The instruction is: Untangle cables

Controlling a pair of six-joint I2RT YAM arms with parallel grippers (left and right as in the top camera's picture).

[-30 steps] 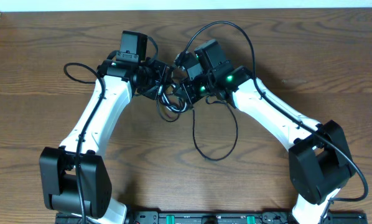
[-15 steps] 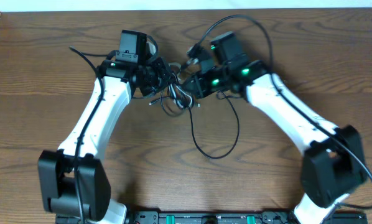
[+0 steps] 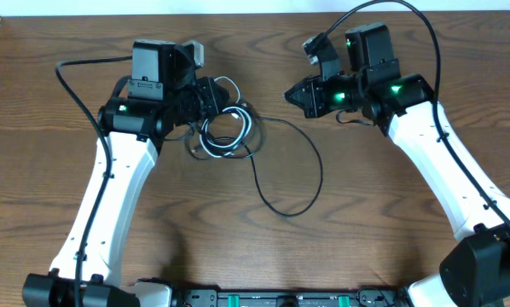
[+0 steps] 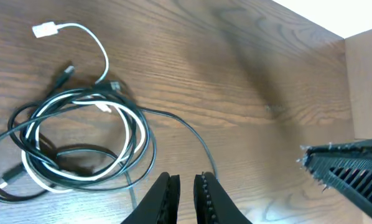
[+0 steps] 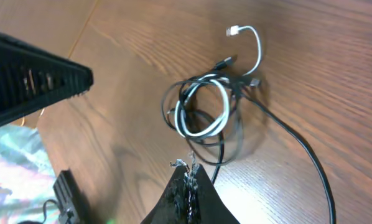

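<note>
- On the wooden bench (image 3: pixel 366 247), left of centre and toward the far edge, the cables (image 3: pixel 225 136) lie in one loose tangle of black, white and grey loops.
- A long black cable (image 3: pixel 319 170) leaves the tangle on its right side. It sweeps out in a wide curve toward the near edge, then bends back into the loops.
- A white cable (image 4: pixel 96 43) arcs out of the tangle and ends in a small white plug (image 4: pixel 46 29). The plug lies flat on the wood, apart from the loops.
- A small dark plug (image 4: pixel 66 73) rests just beside the tangle, below the white arc in the left wrist view.
- The left claw (image 3: pixel 211 98) hangs at the far-left edge of the tangle.
- In its own wrist view, its two fingers (image 4: pixel 167 193) stand almost together with only a slit between them. Nothing shows in their grip.
- The black cable runs along the wood close to those fingers. I cannot tell whether it touches them.
- The right claw (image 3: pixel 296 95) is well to the right of the tangle, apart from every cable, pointing left toward it.
- In the right wrist view, its fingers are pressed together into a single dark point and hold nothing. The tangle lies ahead of them.
- The two claws face each other across bare wood. Each shows as a dark ribbed shape at the edge of the other's wrist view.
- Green lights glow on the right arm (image 3: pixel 425 145) just behind its claw.
</note>
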